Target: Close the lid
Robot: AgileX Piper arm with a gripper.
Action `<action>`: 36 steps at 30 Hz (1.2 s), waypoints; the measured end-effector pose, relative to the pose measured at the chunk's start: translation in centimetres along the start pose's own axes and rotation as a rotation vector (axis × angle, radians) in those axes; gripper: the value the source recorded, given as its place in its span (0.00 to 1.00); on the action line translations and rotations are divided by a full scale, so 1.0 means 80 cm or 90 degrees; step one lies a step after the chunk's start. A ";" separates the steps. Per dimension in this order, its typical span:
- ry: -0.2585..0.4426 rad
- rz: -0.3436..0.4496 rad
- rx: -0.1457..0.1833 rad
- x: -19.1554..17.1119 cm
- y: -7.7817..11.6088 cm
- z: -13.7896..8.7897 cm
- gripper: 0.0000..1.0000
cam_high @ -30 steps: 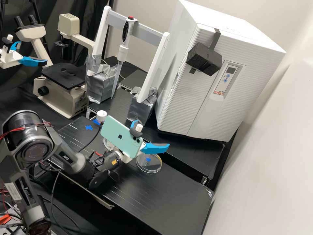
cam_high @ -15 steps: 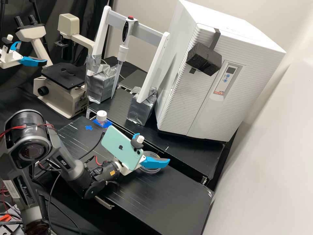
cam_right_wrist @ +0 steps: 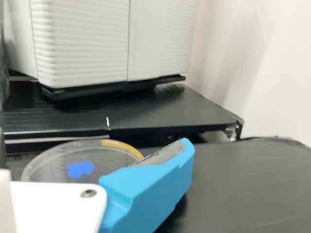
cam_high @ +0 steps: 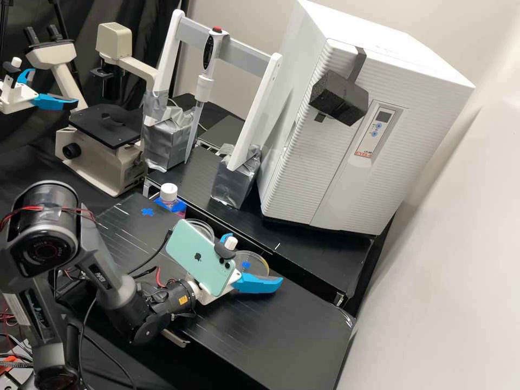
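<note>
Drawn back toward the bench's front edge since half a second ago, the gripper (cam_high: 253, 259) has uncovered more of the far dish (cam_high: 199, 229) and near dish (cam_high: 250, 264) in the high view. Bench (cam_high: 292, 319) surface runs on from the gripper to the corner beside the wall (cam_high: 433, 281); behind the dishes, a dark gap divides it from the rear bench (cam_high: 319, 260), where the incubator (cam_high: 357, 135) stands.

Both clear round pieces lie on the bench, apart; which is the lid, I cannot tell. Around part of the near one's rim runs a yellow band, and a blue mark (cam_right_wrist: 80, 169) shows within its outline. Something pink is in the white-capped bottle (cam_high: 169, 194).

Blue fingers (cam_right_wrist: 150, 187) stand apart with nothing between them, one overlapping the near dish in view; contact cannot be told.
</note>
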 end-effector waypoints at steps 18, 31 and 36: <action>-0.007 -0.009 0.012 -0.021 -0.009 0.007 1.00; -0.006 -0.011 0.010 -0.024 -0.010 0.005 0.00; -0.002 -0.014 0.010 -0.023 -0.012 0.004 0.00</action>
